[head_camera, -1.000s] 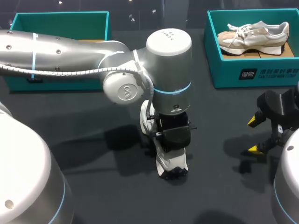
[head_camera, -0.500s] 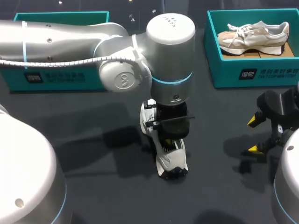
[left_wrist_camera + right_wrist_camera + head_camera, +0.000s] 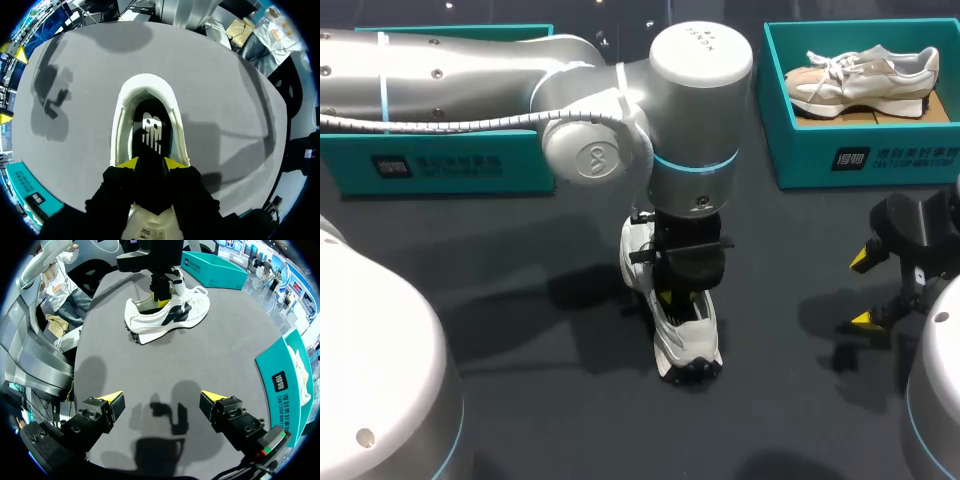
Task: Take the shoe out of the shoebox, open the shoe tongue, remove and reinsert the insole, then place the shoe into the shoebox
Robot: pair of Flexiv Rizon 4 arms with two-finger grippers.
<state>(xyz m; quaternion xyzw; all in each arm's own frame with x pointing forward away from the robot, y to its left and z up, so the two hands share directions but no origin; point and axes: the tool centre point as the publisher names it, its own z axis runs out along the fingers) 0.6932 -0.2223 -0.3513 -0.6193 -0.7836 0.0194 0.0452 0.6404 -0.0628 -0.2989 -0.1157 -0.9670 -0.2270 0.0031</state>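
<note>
**white sneaker** (image 3: 688,338) stands upright on its sole on the dark table (image 3: 500,340), outside both teal shoeboxes and roughly between them. this leaves its opening facing up for a vertical approach.

**left gripper** (image 3: 151,164) is lowered from above into the shoe's opening. in the left wrist view its yellow tips are drawn close together, and a black insole (image 3: 152,131) with a white mark runs up between them from the shoe's interior. both fingers appear to press it from either side, so the gripper is judged closed on the insole. the padded heel collar lies ahead of the fingers and the tongue lies under them. the grasp therefore sits at the heel end of the insole, the part a straight lift can free first.

**right gripper** (image 3: 865,292) hangs near the table at the robot's right, well apart from the sneaker. its fingers are spread wide and hold nothing. it is judged to be parked clear of the left arm's working space.

**left shoebox** (image 3: 440,165) is largely hidden behind the left arm, so its contents cannot be told.

**right shoebox** (image 3: 860,155) holds a second, beige sneaker (image 3: 860,75) lying on its side, untouched.

**step in hand (a judgement):** insole removal. return of the shoe to a box is not yet done.
</note>
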